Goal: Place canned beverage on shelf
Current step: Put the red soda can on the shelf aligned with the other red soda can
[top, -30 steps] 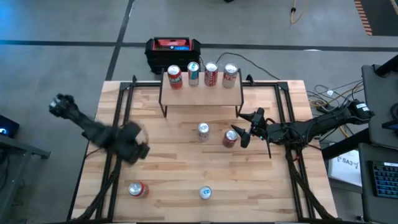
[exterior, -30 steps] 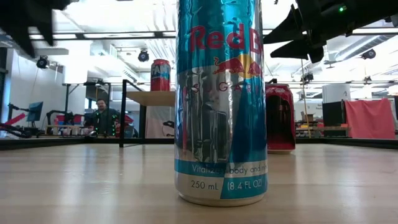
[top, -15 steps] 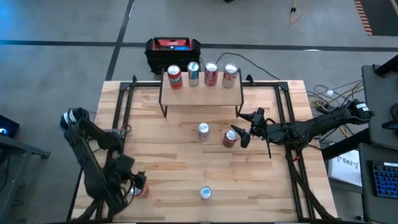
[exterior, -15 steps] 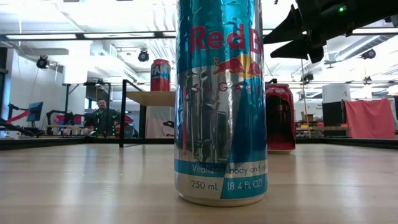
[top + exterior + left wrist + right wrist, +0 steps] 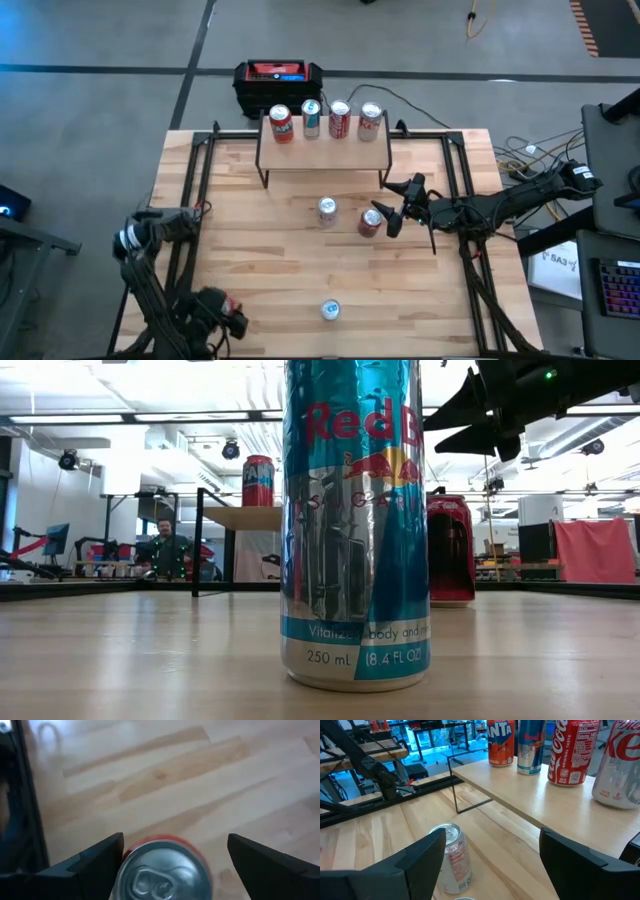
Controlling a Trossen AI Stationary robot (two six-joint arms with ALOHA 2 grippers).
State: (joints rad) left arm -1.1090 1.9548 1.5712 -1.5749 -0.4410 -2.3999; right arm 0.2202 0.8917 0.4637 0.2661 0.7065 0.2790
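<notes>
My left fingers (image 5: pixel 100 862) are spread wide on either side of a red can (image 5: pixel 162 870) — not touching it — above the bench's (image 5: pixel 280 270) front-left corner. My right gripper (image 5: pixel 392 212) hangs released just beside another red can (image 5: pixel 370 221) near the bench's middle, a silver can (image 5: pixel 327 209) close by. The shelf (image 5: pixel 325 148) at the back edge carries four cans; a blue can (image 5: pixel 329 310) stands at the front edge.

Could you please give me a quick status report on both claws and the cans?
Left claw open over red can, near-left table corner. Right claw open beside red can. Shelf holds four cans.
</notes>
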